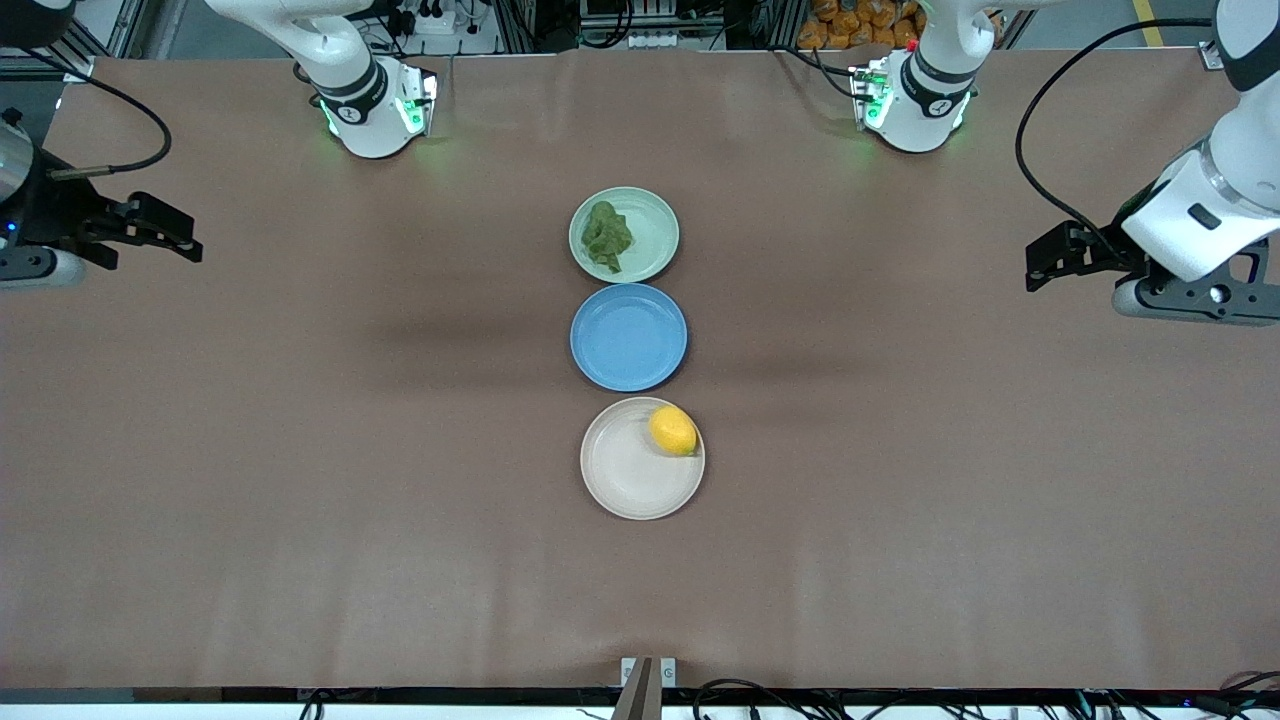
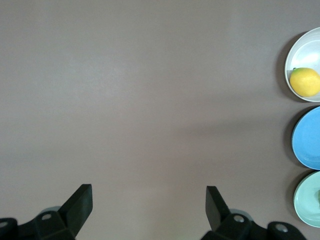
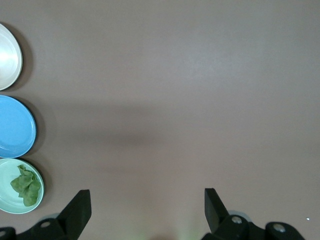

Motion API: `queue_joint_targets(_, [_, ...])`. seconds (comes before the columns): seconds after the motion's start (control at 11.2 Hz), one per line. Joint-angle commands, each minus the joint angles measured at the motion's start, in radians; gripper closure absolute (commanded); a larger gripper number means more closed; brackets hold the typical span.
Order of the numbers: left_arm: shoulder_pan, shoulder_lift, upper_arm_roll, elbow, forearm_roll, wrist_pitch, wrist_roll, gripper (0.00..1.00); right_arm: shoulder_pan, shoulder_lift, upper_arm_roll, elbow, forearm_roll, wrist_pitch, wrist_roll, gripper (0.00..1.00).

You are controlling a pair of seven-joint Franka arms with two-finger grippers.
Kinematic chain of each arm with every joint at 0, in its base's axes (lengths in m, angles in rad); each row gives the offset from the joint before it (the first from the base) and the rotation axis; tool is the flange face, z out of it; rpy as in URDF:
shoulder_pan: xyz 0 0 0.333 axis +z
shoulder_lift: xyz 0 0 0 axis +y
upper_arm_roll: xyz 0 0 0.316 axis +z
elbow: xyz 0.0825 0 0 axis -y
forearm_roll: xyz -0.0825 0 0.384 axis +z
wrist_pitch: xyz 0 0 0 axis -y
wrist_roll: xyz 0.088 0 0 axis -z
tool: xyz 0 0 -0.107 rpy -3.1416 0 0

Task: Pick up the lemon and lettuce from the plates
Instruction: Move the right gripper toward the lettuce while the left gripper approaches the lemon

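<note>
The lemon [image 1: 673, 431] lies on the beige plate [image 1: 622, 475], at its edge toward the left arm's end. The lettuce [image 1: 607, 237] lies on the mint green plate [image 1: 652, 222], farthest from the front camera. My left gripper [image 1: 1040, 264] is open and empty, up over bare table at the left arm's end. My right gripper [image 1: 186, 234] is open and empty over the right arm's end. The left wrist view shows my left gripper [image 2: 149, 197], the lemon [image 2: 304, 81] and the beige plate [image 2: 306, 50]. The right wrist view shows my right gripper [image 3: 147, 200], the lettuce [image 3: 26, 186] and the mint plate [image 3: 7, 200].
An empty blue plate [image 1: 628, 336] sits between the mint and beige plates, all in one row at the table's middle. It also shows in the left wrist view [image 2: 309, 137] and the right wrist view [image 3: 15, 126]. Brown cloth covers the table.
</note>
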Motion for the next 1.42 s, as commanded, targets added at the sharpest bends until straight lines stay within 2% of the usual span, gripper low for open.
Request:
queue_joint_targets(0.0, [-0.007,0.074,-0.005,0.029,-0.003,-0.006,0.003,0.0,0.029,0.001,0.001,-0.029,0.017,0.012,0.05,0.0])
queue_joint_targets(0.09, [-0.02,0.096,-0.017,0.029,-0.013,0.008,0.002,0.0,0.059,0.001,0.004,-0.042,0.017,0.025,0.116,0.0])
queue_joint_targets(0.27, [-0.029,0.148,-0.023,0.03,-0.075,0.045,-0.096,0.0,0.074,0.001,0.067,-0.088,0.019,0.067,0.216,0.0])
queue_joint_targets(0.45, [-0.07,0.206,-0.023,0.03,-0.124,0.101,-0.145,0.0,0.075,0.001,0.172,-0.159,0.019,0.13,0.36,0.0])
queue_joint_targets(0.71, [-0.078,0.272,-0.023,0.041,-0.156,0.149,-0.171,0.0,0.083,0.0,0.323,-0.265,0.019,0.196,0.541,0.0])
queue_joint_targets(0.89, [-0.13,0.347,-0.02,0.044,-0.15,0.253,-0.237,0.0,0.095,-0.002,0.43,-0.338,0.022,0.267,0.653,0.0])
queue_joint_targets(1.16, [-0.205,0.41,-0.015,0.044,-0.129,0.364,-0.366,0.0,0.187,-0.002,0.508,-0.488,0.038,0.495,0.854,0.0])
queue_joint_targets(1.25, [-0.227,0.436,-0.015,0.044,-0.129,0.416,-0.41,0.0,0.189,-0.002,0.56,-0.541,0.083,0.576,0.888,0.0])
queue_joint_targets(1.34, [-0.251,0.459,-0.014,0.044,-0.127,0.466,-0.462,0.0,0.193,0.001,0.602,-0.582,0.089,0.639,0.916,0.0])
